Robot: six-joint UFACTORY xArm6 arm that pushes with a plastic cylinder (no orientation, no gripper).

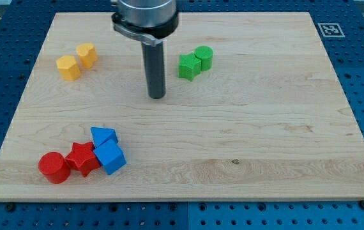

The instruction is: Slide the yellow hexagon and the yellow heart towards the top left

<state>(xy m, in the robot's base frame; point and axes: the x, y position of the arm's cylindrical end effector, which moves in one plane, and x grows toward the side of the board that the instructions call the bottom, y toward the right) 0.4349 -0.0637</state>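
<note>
The yellow hexagon (68, 67) and the yellow heart (87, 55) lie side by side, close together, near the board's top left. My tip (157, 96) rests on the board well to the right of both yellow blocks and slightly lower, with bare wood between. The rod rises straight up to the arm's grey flange at the view's top.
A green star-like block (188, 66) and a green cylinder (204, 57) sit together just right of the rod. At bottom left lie a red cylinder (53, 167), a red star (83, 158), a blue triangle (103, 136) and a blue cube (110, 158). A fiducial tag (329, 29) is at top right.
</note>
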